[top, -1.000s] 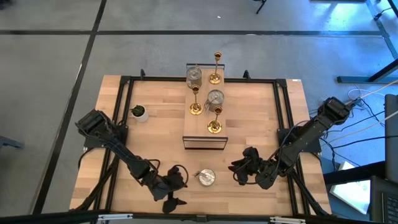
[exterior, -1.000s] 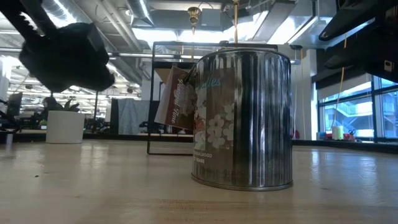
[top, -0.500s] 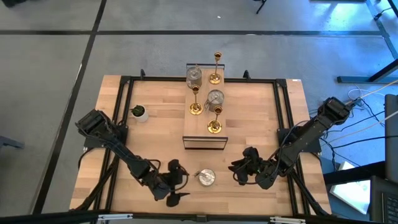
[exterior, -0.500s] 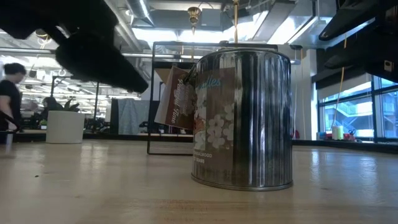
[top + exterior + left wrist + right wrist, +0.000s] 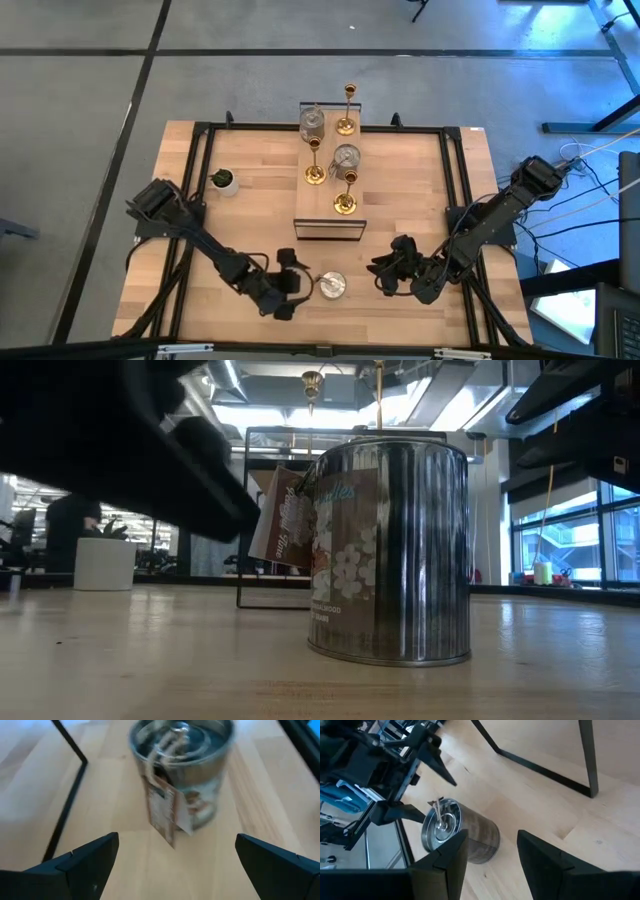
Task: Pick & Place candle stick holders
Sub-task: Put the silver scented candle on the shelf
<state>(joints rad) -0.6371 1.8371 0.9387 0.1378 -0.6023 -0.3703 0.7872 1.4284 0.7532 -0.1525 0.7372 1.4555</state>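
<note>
Your left tool [image 5: 295, 285] sits low near the desk's front edge, fingers [image 5: 85, 860] spread wide with nothing between them. Your right tool [image 5: 385, 275] waits opposite it, fingers [image 5: 545, 860] partly apart, also empty.

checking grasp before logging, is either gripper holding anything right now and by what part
Nothing is held. The left gripper is open beside the silver holder, not touching it; the right gripper is empty, jaws partly apart.
</note>
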